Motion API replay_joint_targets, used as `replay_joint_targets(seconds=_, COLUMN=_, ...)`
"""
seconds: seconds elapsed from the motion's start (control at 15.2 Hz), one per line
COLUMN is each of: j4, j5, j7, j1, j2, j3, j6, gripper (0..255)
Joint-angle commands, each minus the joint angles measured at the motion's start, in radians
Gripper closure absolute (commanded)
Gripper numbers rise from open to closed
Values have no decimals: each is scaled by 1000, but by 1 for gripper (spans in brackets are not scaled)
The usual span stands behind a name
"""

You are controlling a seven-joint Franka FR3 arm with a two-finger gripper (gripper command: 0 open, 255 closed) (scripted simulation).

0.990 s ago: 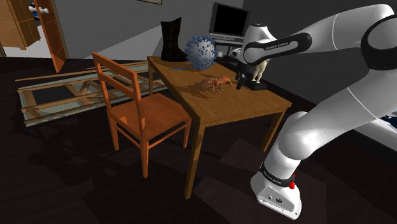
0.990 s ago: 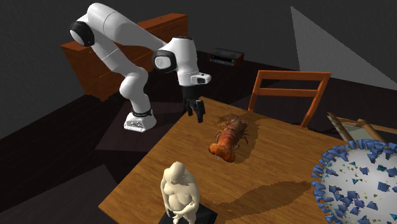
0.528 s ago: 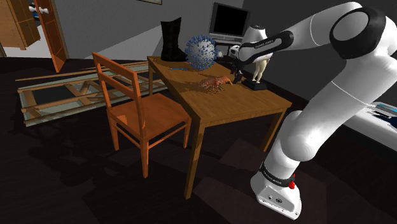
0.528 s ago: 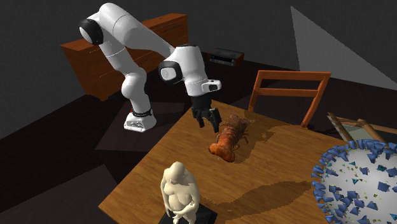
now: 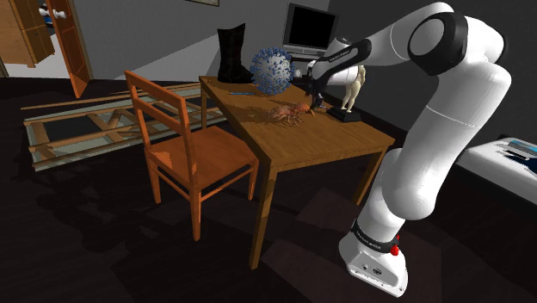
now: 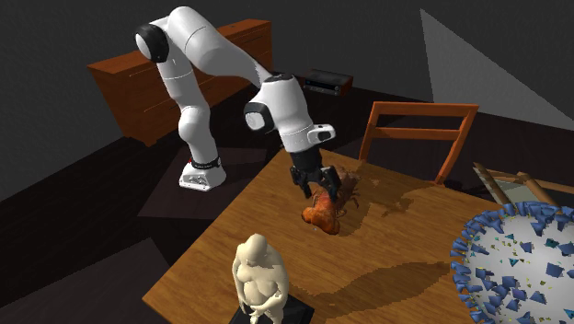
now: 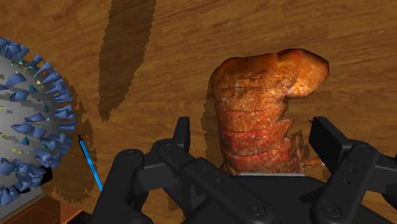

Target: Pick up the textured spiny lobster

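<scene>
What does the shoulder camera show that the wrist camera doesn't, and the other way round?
Shoulder, not wrist: the chair, black boot, monitor and pale figurine. Wrist, not shoulder: how the hand has its fingers apart on either side of the lobster, and the lobster's banded shell. Both: hand, lobster, spiky ball and wooden table.

The claw (image 7: 254, 137) stood with fingers spread either side of the lobster (image 7: 261, 108), bare surface (image 6: 405, 230) around them. A spiky ball (image 7: 28, 121) and a blue pen (image 7: 89, 165) lay off one finger's side, well apart. A pale figurine (image 6: 258, 276) stood clear at the surface's edge.
</scene>
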Motion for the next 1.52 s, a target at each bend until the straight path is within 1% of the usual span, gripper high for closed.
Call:
replay_joint_targets(seconds=0.0, j4=-15, j5=23, j7=-17, j1=4, j2=17, j3=-8, j6=29, gripper=0)
replay_joint_targets(seconds=0.13, j4=-30, j5=49, j7=-36, j1=8, j2=37, j3=-14, j6=57, gripper=0)
replay_joint_targets(seconds=0.2, j4=-41, j5=74, j7=-53, j1=11, j2=53, j3=-19, j6=79, gripper=0)
replay_joint_targets(seconds=0.33, j4=-41, j5=74, j7=-53, j1=10, j2=53, j3=-18, j6=79, gripper=0)
replay_joint_targets(seconds=0.4, j4=-39, j5=71, j7=-51, j1=10, j2=52, j3=-18, j6=76, gripper=255)
replay_joint_targets(seconds=0.99, j4=-41, j5=74, j7=-53, j1=10, j2=53, j3=-18, j6=79, gripper=255)
replay_joint_targets(seconds=1.45, j4=12, j5=-13, j7=7, j1=0, j2=-12, j3=3, j6=-19, gripper=255)
